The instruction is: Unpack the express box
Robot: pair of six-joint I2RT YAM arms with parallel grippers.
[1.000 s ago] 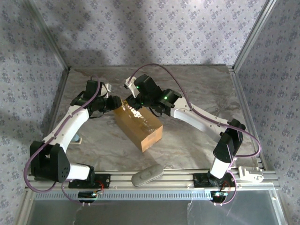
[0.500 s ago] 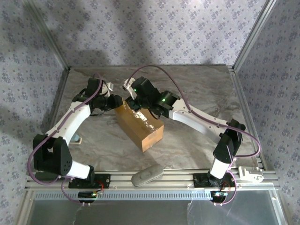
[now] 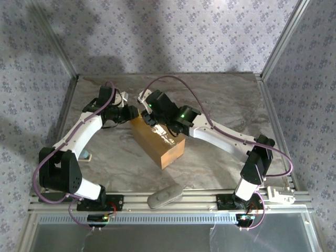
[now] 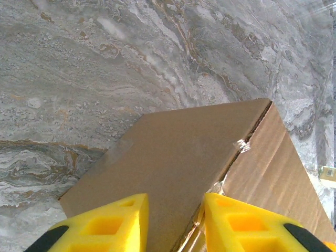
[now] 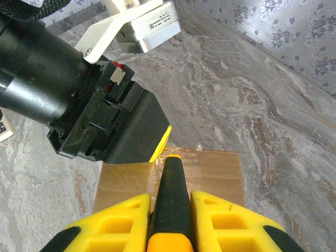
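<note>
**Flap straddled, tool set to the seam**

The right gripper [image 5: 170, 198] is clamped on a slim black-and-orange tool [image 5: 170, 176], whose tip is set at the taped seam [image 3: 159, 134], presumably so the tape can be slit. The left gripper [image 4: 176, 205] is held with jaws apart astride a cardboard flap [image 4: 173, 142], apparently to steady it. The express box [image 3: 163, 147] is placed near the table's [image 3: 226, 105] centre, angled to its edges.

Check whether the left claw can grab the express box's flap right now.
Probably yes. The left claw straddles the flap edge on the express box, one finger either side, nothing else between. The right claw, gripping a black tool, sits beside it.
</note>
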